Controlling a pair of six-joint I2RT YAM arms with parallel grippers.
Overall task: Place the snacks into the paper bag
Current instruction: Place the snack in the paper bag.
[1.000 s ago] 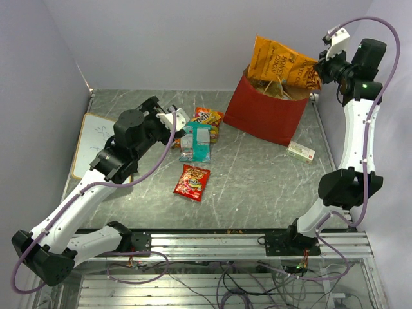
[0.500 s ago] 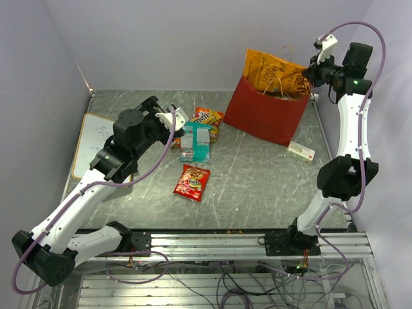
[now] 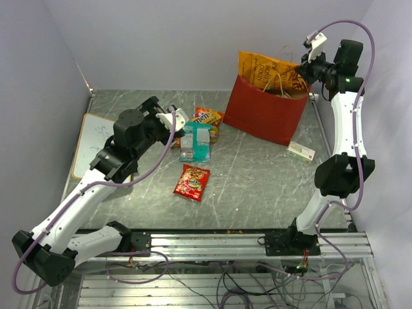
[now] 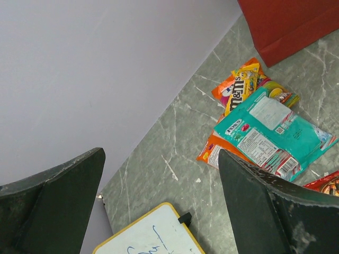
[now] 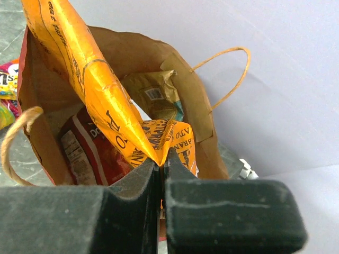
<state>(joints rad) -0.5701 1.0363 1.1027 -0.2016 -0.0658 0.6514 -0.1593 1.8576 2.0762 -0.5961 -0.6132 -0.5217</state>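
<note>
The red paper bag [image 3: 261,116] stands at the back right, its brown inside [image 5: 185,84] facing the right wrist camera. My right gripper [image 3: 309,69] [image 5: 161,165] is shut on a corner of the large orange chip bag [image 3: 265,67] [image 5: 100,90], which sticks up out of the bag's mouth. A red Doritos bag [image 5: 85,153] and a tan bag [image 5: 153,92] lie inside. On the table are a teal pack [image 3: 196,143] [image 4: 275,135], orange and yellow candy packs [image 3: 207,117] [image 4: 241,87] and a small red pack [image 3: 192,181]. My left gripper [image 3: 175,120] [image 4: 161,159] hangs open just left of them, holding nothing.
A yellow-framed white board [image 3: 96,145] [image 4: 153,233] lies at the table's left edge. A small white box [image 3: 300,151] sits in front of the paper bag on the right. The bag's twisted handles [image 5: 228,69] arch over its mouth. Walls close in at the back and both sides.
My right gripper has swung left and down over the paper bag, carrying the orange chip bag further across its mouth. The left arm has not moved.
</note>
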